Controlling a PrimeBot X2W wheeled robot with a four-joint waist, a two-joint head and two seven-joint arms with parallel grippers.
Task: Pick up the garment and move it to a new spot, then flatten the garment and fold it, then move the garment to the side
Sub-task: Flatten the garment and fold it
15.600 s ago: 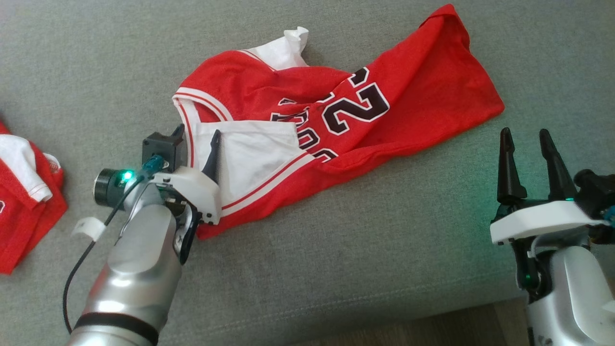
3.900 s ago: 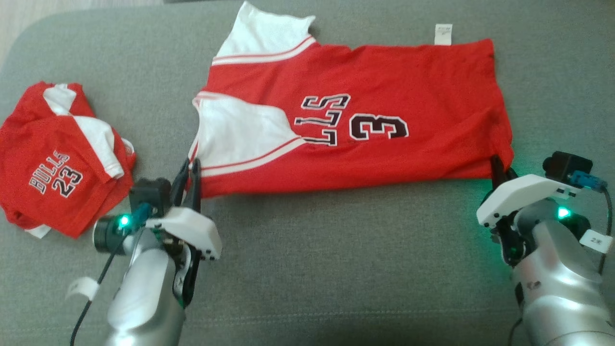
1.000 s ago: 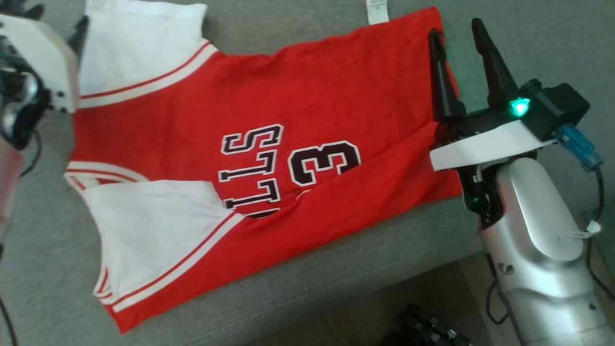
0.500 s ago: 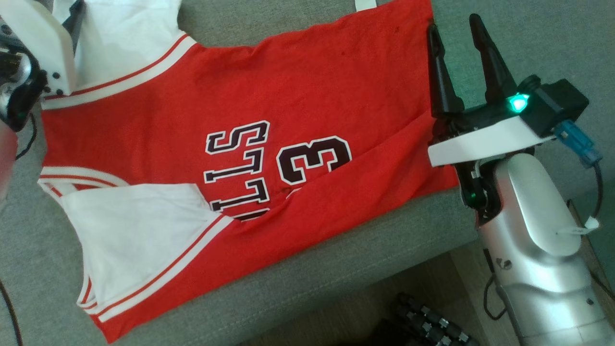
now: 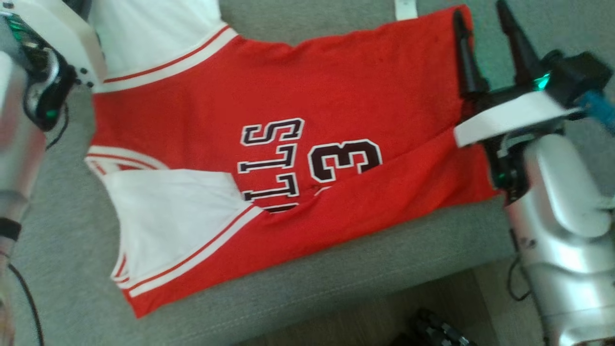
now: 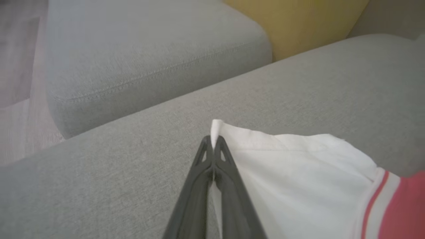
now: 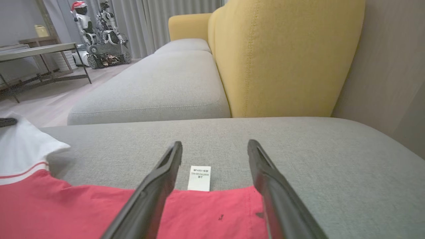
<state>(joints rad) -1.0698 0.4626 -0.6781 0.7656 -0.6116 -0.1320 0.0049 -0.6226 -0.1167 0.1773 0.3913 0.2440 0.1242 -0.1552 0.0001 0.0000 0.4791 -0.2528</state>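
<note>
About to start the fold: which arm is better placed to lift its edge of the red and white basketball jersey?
Left. The left gripper has jaws shut on the red and white basketball jersey at its white sleeve corner; the right gripper hangs over the hem, jaws open.

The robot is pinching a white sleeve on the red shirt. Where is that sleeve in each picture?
Head view: the white sleeve is at the top left.
Left wrist view: the sleeve spreads over the lower right, its corner pinched in the shut left gripper.
Right wrist view: the sleeve is at the far left edge.
Shared landmark: the striped trim where sleeve meets red.
</note>
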